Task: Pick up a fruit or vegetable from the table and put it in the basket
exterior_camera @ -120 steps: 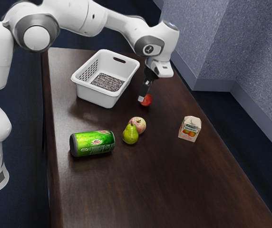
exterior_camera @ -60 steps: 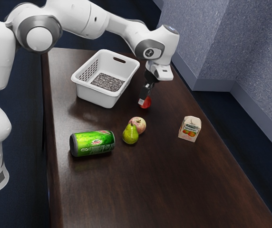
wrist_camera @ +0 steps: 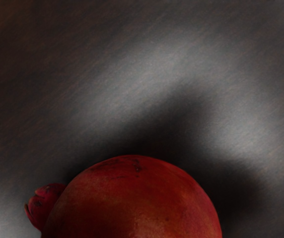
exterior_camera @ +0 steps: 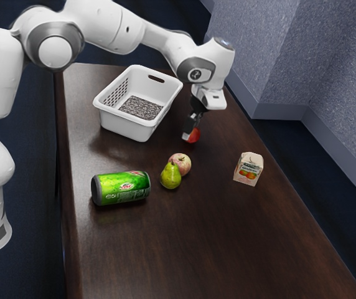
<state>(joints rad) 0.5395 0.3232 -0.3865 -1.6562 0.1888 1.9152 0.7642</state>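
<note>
Locate pomegranate point(exterior_camera: 194, 135) at fingers point(exterior_camera: 191, 136); can't tell gap or grip, nor clearance above counter point(exterior_camera: 215, 237). Expect poss. slip or roll if pinched off-ctr., due to round body. Avoid low travel toward apple point(exterior_camera: 182, 162) and pear point(exterior_camera: 171, 177), set close together: poss. knock, w/ rolling to follow. Lift well over rim of basket point(exterior_camera: 125, 126), else poss. snag and drop outside. Note matls., near to far: pomegranate red, near-spherical, w/ stubby crown; counter dark wood-grain, soft sheen; apple mottled, rounded; pear yellow-green, tapered; basket white, approx. rect., perforated side, speckled base inside; carton point(exterior_camera: 248, 169) pale, boxy, w/ printed fruit; can point(exterior_camera: 122, 189) green, glossy, cyl., lying on side.
</note>
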